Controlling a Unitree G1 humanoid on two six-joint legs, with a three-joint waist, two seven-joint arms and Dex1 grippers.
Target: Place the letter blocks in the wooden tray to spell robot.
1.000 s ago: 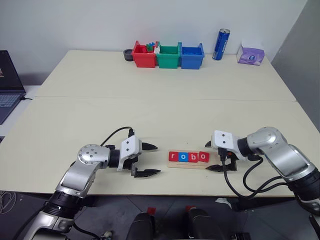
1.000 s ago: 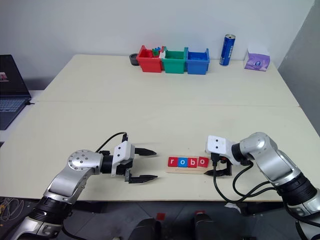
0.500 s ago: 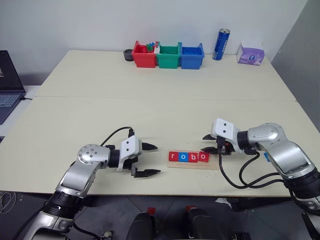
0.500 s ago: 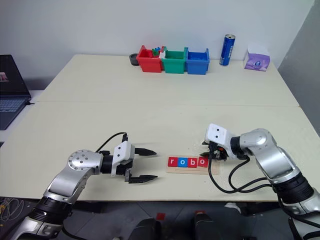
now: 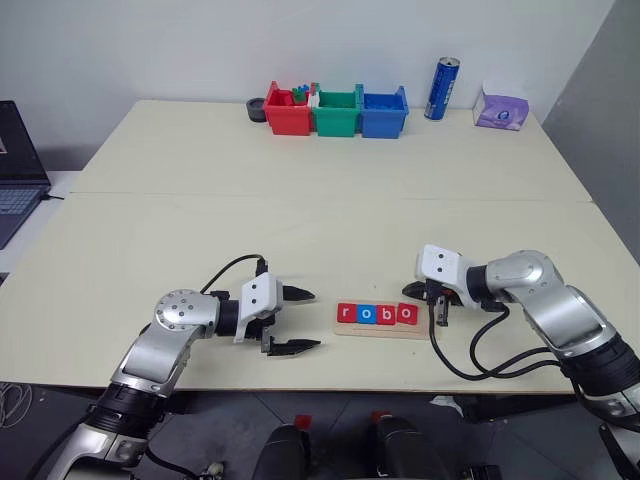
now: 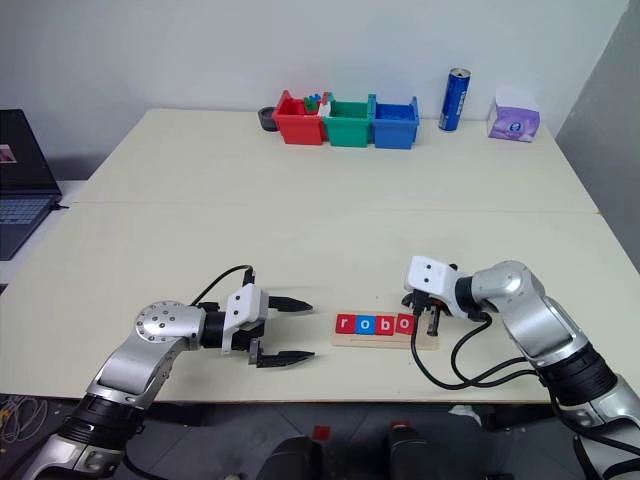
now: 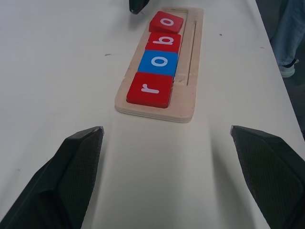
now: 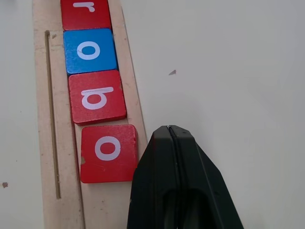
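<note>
The wooden tray (image 5: 385,329) lies near the table's front edge. In it sit several letter blocks in a row: a red r (image 5: 347,313), a blue o (image 5: 366,313), a red b (image 5: 386,313) and a red o (image 5: 406,313). My right gripper (image 5: 439,312) is shut and holds nothing. Its fingertips (image 8: 170,131) rest at the tray's right end, close beside the red o (image 8: 107,152); I cannot tell if they touch it. My left gripper (image 5: 300,320) stands open left of the tray, apart from it, facing the red r (image 7: 150,89).
Red (image 5: 288,112), green (image 5: 337,112) and blue (image 5: 384,112) bins stand at the table's far edge, with a blue can (image 5: 441,88) and a purple tissue pack (image 5: 501,108) to their right. A laptop (image 5: 15,170) sits off the left side.
My right gripper has shut its fingers and swung in against the tray's right end. The left arm and the blocks have not moved.
</note>
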